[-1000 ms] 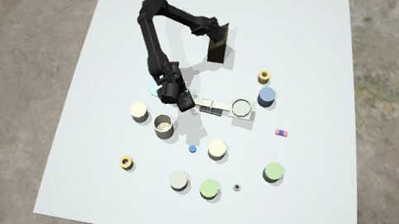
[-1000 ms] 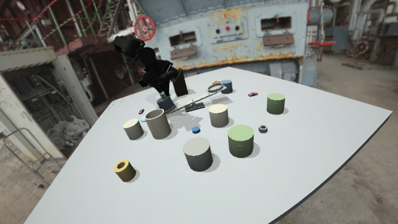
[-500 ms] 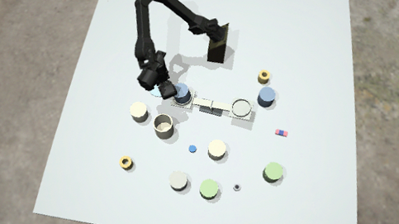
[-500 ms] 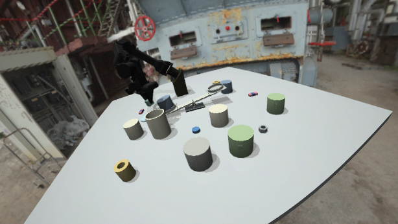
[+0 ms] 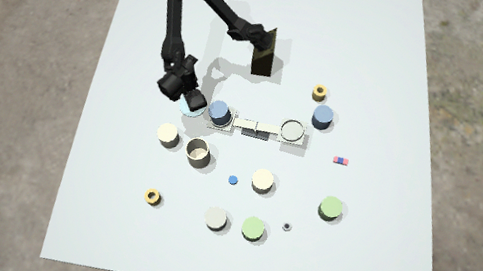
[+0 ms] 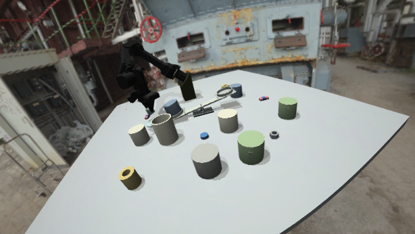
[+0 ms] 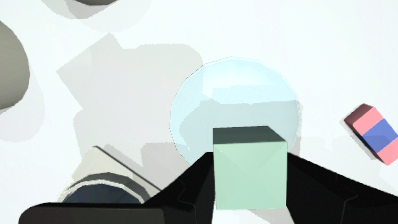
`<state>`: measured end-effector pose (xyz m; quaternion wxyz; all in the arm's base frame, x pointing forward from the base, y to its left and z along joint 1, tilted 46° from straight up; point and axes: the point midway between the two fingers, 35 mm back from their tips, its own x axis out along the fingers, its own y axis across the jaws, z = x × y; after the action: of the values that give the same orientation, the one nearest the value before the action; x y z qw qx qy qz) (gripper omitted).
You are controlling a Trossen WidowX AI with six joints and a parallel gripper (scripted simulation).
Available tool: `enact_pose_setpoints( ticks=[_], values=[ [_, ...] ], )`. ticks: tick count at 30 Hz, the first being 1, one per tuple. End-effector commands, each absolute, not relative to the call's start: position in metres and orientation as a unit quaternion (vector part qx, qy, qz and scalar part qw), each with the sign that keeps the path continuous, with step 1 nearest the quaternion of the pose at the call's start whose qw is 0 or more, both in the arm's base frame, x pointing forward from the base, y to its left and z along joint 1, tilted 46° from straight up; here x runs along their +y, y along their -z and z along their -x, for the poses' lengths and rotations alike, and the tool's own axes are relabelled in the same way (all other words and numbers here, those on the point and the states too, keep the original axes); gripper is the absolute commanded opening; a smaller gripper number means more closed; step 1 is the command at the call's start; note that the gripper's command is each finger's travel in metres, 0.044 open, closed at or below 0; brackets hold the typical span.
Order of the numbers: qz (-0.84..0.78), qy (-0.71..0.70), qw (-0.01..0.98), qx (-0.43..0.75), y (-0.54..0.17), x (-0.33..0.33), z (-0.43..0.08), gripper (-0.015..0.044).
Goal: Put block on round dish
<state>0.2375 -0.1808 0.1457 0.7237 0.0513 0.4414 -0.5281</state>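
The gripper [image 5: 196,103] [image 6: 149,107] [image 7: 243,159] stands part open, its fingers closed on the pale green block [image 7: 250,175] [image 6: 148,111], gripped by opposite sides so its underside can meet the round dish [image 5: 187,109] [image 6: 149,124] [image 7: 235,90] below. Just beside, one blue cup [image 5: 219,112] [image 6: 172,107] [image 7: 102,194] covers the low end of the balance [image 5: 266,128] [image 6: 216,99] [image 7: 95,162], presumably the one to leave alone; the raised end's bare ring [image 5: 292,130] [image 6: 224,92] suggests its cup was lifted off to free the block.
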Motion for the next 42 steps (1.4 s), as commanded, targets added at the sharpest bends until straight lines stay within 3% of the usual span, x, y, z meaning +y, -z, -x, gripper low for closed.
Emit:
enact_pose_setpoints(
  ticks=[1, 23, 39, 42],
  values=[
    [-0.05, 0.527, 0.724, 0.443, -0.136, -0.19, -0.238, 0.0],
    [-0.049, 0.527, 0.724, 0.443, -0.111, -0.217, -0.239, 0.0],
    [-0.05, 0.529, 0.724, 0.441, -0.114, -0.214, -0.239, 0.042],
    [-0.066, 0.525, 0.739, 0.417, -0.121, -0.211, -0.25, 0.044]
  ],
)
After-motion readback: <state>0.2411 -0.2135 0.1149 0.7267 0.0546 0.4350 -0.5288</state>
